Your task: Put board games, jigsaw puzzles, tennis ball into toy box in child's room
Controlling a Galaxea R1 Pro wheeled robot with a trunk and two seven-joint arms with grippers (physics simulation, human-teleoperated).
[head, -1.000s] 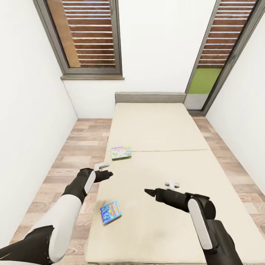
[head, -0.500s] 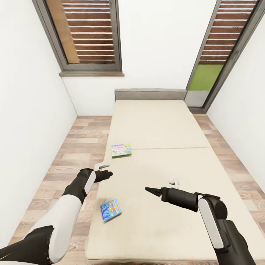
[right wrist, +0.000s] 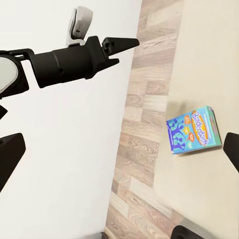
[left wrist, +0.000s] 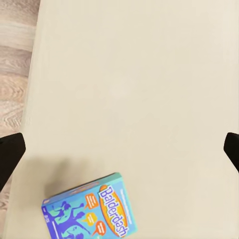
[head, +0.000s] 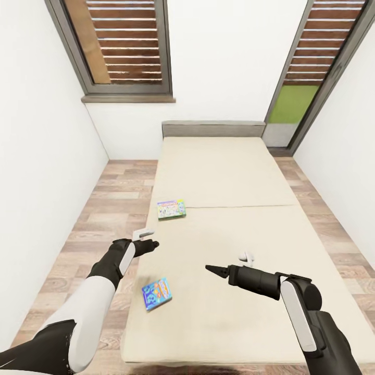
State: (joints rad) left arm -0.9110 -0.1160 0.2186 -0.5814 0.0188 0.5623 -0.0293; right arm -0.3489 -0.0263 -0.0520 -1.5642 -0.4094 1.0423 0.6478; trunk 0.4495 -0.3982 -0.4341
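Two board games lie on the beige bed point(head: 224, 177). A blue "Balderdash" box point(head: 157, 293) rests near the mattress's left front edge, and a green-and-white box point(head: 171, 209) lies farther up along the same edge. My left gripper point(head: 151, 244) hovers open over that left edge, between the two boxes; its wrist view looks down on the blue box point(left wrist: 89, 209) below the wide-apart fingers point(left wrist: 10, 154). My right gripper point(head: 212, 269) hangs open above the middle of the mattress, to the right of the blue box point(right wrist: 194, 130). The toy box and the table are out of view.
Wood-plank floor point(head: 107, 208) runs along both sides of the bed, narrow between it and the white walls. A grey headboard point(head: 213, 128) stands at the far end under a shuttered window point(head: 125, 47). A glazed door point(head: 302, 78) is at the far right.
My right arm has dropped a little and drawn back toward the right. The whole picture has slid slightly, so the camera moved. The left gripper and both boxes have stayed put.
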